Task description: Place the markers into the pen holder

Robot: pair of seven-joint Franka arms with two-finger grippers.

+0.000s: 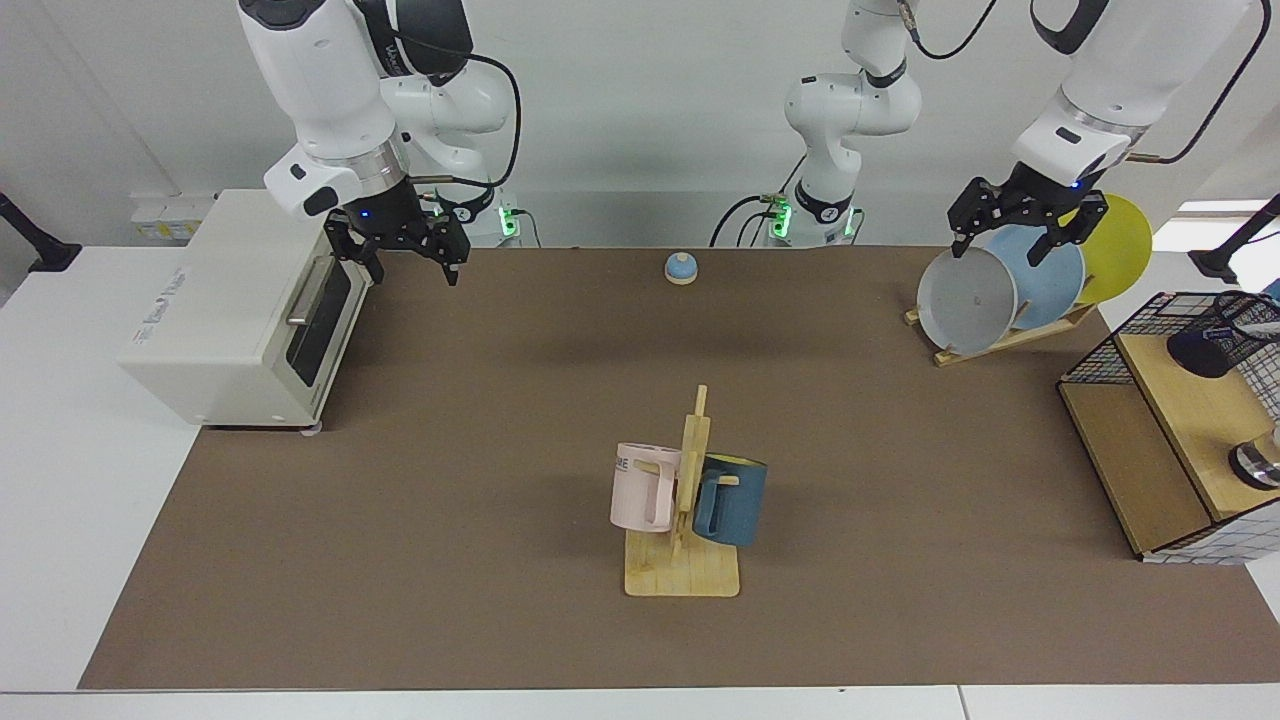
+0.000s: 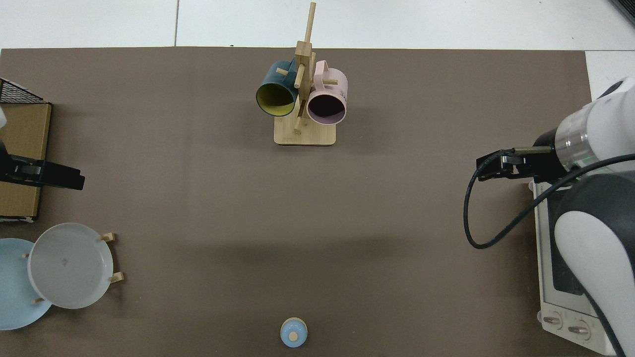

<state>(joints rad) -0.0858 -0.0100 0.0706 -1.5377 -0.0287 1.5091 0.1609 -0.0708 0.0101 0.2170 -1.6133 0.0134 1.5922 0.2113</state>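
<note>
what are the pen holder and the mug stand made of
The pen holder looks like black metal mesh: light shows through its fine grid wall. The mug stand looks like pale unpainted wood, possibly bamboo, judging by its slatted, matte base and round pegs.
</note>
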